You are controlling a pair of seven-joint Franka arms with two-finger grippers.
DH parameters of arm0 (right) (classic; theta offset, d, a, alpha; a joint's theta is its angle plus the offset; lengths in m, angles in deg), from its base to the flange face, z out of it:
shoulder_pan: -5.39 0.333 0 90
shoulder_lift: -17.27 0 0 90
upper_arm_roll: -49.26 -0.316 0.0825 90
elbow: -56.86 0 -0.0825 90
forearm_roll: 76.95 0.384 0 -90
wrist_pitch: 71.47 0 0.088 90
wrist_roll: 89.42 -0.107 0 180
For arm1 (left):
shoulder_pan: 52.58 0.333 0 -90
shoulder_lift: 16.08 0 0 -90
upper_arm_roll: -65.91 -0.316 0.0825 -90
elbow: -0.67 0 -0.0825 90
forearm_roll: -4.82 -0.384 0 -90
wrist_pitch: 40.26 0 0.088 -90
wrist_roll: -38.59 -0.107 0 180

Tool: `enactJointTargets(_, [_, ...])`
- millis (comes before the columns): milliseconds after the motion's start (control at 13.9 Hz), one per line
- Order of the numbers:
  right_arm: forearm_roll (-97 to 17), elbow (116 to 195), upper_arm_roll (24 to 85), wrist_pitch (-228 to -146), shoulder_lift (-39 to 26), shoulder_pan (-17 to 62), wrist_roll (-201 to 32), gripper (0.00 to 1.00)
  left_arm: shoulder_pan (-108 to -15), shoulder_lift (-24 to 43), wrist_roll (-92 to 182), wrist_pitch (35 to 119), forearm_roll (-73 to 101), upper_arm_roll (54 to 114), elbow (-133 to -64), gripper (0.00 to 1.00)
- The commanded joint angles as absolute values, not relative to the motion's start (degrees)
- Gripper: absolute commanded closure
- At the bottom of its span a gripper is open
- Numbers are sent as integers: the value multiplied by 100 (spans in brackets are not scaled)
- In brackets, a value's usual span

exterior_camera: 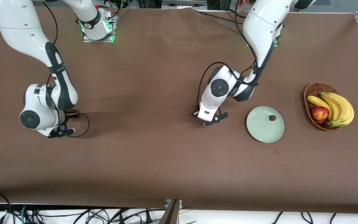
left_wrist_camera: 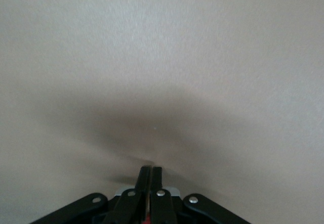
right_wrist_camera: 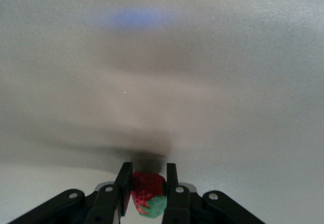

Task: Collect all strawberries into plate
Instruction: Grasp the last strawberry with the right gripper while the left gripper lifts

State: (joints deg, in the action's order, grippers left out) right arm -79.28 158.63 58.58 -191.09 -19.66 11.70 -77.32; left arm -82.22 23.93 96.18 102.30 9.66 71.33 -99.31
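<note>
While your right gripper point(right_wrist_camera: 146, 183) sits low over the bare table toward the right arm's end, fingers clamped on a strawberry point(right_wrist_camera: 149, 193), your left gripper point(left_wrist_camera: 151, 176) is low over the cloth beside the plate point(exterior_camera: 259, 130), fingers pressed together w/ a sliver of red between them. One strawberry point(exterior_camera: 272, 117) lies on the plate near the basket point(exterior_camera: 311, 90).

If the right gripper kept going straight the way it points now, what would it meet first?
Probably the bare table: the right gripper, shut on a strawberry, points down at the brown cloth, and nothing else shows ahead.
</note>
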Motion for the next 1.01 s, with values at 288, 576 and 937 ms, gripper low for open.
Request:
enactJointTargets(288, [-7256, 15224, 5298, -19215, -2060, 1672, -9112, 95, -8281, 2330, 9642, 10204, 843, 7136, -10005, 34])
enactJointTargets(576, [-7273, 14722, 4550, -19837, -2385, 2173, -11232, 95, -8282, 2277, 9512, 10003, 834, 7127, -10111, 39])
enactJointTargets(937, [-7291, 14396, 4302, -20190, -2649, 2559, -12131, 95, -8325, 2084, 9352, 9158, 834, 7154, -10102, 48])
